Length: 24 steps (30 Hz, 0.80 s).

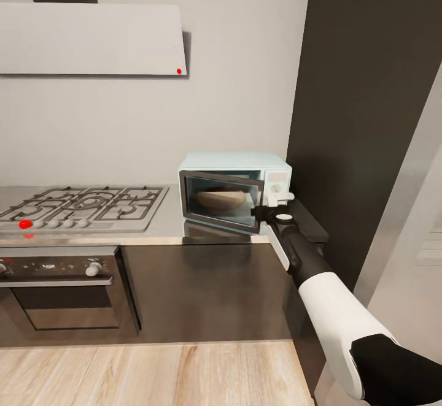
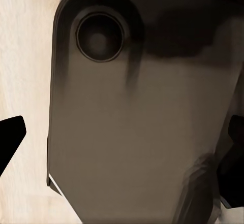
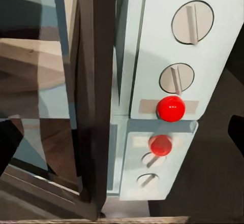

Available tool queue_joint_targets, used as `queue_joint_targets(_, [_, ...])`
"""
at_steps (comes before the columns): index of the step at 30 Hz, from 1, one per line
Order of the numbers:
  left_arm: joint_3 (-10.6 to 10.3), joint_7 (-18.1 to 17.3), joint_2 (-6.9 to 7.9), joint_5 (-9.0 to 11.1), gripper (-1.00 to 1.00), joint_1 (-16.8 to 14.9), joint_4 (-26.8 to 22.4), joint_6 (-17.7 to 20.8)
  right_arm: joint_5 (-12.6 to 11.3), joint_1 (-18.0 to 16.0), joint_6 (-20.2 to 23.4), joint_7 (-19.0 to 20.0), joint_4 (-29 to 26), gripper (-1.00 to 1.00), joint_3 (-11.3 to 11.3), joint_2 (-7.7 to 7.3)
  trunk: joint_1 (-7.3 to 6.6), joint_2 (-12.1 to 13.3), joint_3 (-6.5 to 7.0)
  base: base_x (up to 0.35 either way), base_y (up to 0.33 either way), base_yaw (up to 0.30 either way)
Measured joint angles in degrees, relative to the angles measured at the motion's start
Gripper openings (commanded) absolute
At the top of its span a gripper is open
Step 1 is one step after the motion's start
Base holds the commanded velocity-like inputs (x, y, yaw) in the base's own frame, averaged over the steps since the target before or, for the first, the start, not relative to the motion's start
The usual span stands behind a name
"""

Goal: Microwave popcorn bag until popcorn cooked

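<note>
The pale blue microwave stands on the countertop against a tall dark cabinet. Its dark glass door hangs slightly ajar. Behind the glass, inside the cavity, lies the golden-brown popcorn bag. My right gripper is at the door's free edge, just in front of the control panel, and is open. The right wrist view has the door edge, two knobs and the red indicator light between the spread fingers. My left gripper is open over the robot's dark base.
A steel gas hob lies left of the microwave, with a black built-in oven under it and a hood above. The tall dark cabinet stands right of the microwave. Wood floor runs along the cabinet fronts.
</note>
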Motion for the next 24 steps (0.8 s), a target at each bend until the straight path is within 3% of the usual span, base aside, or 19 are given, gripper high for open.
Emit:
queue_joint_targets(5, [0.0, 0.0, 0.00, 0.0, 1.00, 0.0, 0.0, 0.1, -0.1, 0.0, 1.4, 0.7, 0.0, 1.00, 0.1, -0.15, 0.00, 0.0, 0.00, 0.000, 0.000, 0.000])
queue_joint_targets(9, [0.0, 0.0, 0.00, 0.0, 1.00, 0.0, 0.0, 0.2, 0.1, 0.3, 2.7, 5.5, 0.0, 1.00, 0.2, -0.47, 0.00, 0.0, 0.00, 0.000, 0.000, 0.000])
queue_joint_targets(10, [-0.1, 0.0, 0.00, 0.0, 1.00, 0.0, 0.0, 0.2, 0.2, 0.4, 3.0, 8.6, 0.0, 1.00, 0.3, -0.98, 0.00, 0.0, 0.00, 0.000, 0.000, 0.000])
queue_joint_targets(15, [-0.1, 0.1, 0.00, 0.0, 1.00, 0.0, 0.0, 0.2, 0.2, 0.4, 3.4, 14.4, -0.1, 1.00, 0.5, -5.30, 0.00, 0.0, 0.00, 0.000, 0.000, 0.000])
queue_joint_targets(19, [0.0, 0.0, 0.00, 0.0, 1.00, 0.0, 0.0, 0.2, 0.3, 0.4, 4.3, 21.3, -0.2, 1.00, 0.4, -10.19, 0.00, 0.0, 0.00, 0.000, 0.000, 0.000])
queue_joint_targets(22, [-0.1, 0.0, 0.00, 0.0, 1.00, 0.0, 0.0, 0.2, 0.5, 0.4, 5.6, 23.3, -0.2, 1.00, 0.4, -12.71, 0.00, 0.0, 0.00, 0.000, 0.000, 0.000])
queue_joint_targets(24, [0.0, 0.1, 0.00, 0.1, 1.00, 0.0, 0.0, 0.2, 0.5, 0.4, 5.8, 23.6, -0.1, 1.00, 0.3, -13.47, 0.00, 0.0, 0.00, 0.000, 0.000, 0.000])
